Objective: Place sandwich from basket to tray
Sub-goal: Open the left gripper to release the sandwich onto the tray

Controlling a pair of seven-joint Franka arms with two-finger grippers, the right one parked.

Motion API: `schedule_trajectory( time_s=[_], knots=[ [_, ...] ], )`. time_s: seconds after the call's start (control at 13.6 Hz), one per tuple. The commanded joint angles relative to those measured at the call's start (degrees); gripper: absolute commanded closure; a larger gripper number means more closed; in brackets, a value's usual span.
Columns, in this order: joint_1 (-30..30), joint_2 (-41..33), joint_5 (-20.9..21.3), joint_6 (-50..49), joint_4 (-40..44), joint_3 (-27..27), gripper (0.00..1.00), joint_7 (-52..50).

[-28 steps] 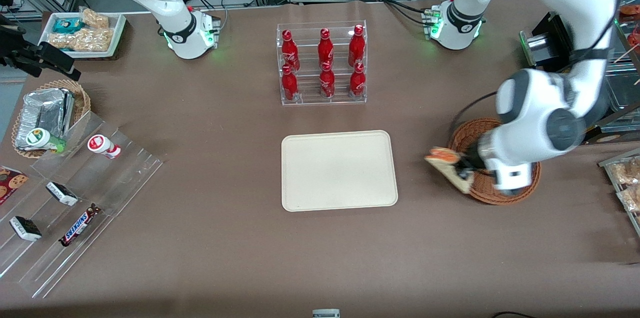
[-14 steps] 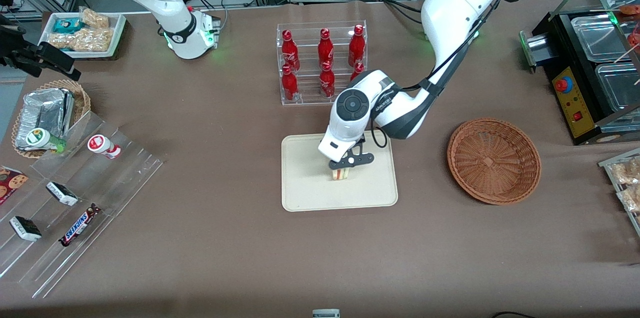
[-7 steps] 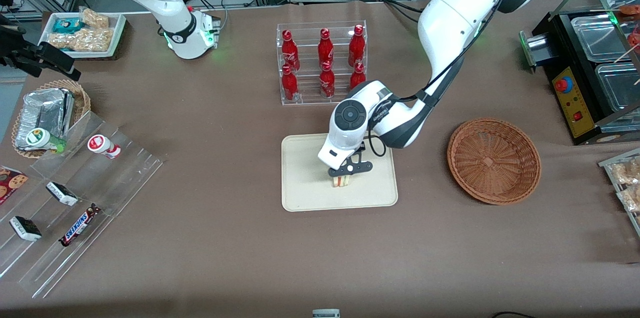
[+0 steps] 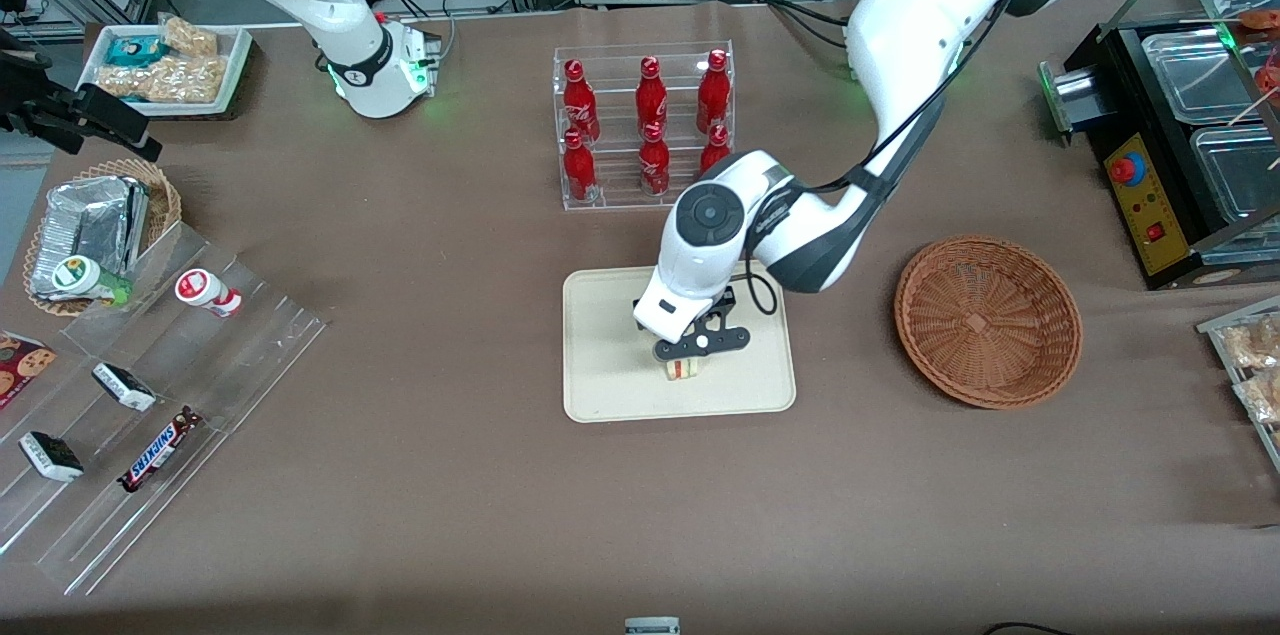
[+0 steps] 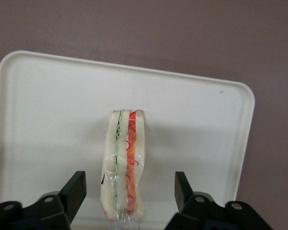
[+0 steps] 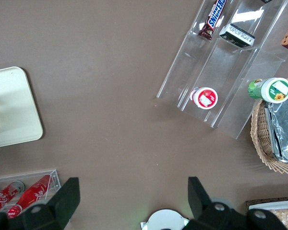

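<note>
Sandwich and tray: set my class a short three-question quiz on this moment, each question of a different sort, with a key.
1. True or false: the sandwich lies in the basket.
2. The hand is: A) shut on the sandwich, B) open, its fingers apart from the sandwich on either side, C) over the basket.
3. Fill in: the sandwich stands on edge on the ____.

Key:
1. False; the basket holds nothing.
2. B.
3. Tray.
</note>
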Motion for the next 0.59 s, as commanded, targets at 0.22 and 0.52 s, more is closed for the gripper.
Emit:
schedule_trajectory(
  time_s=[0.22, 0.52],
  knots=[
    [5.37, -10.88, 0.19, -7.58, -1.48, 0.3, 0.0, 0.75],
    [11.88, -14.75, -1.31, -10.05, -2.88, 0.56, 0.0, 0.84]
  ],
)
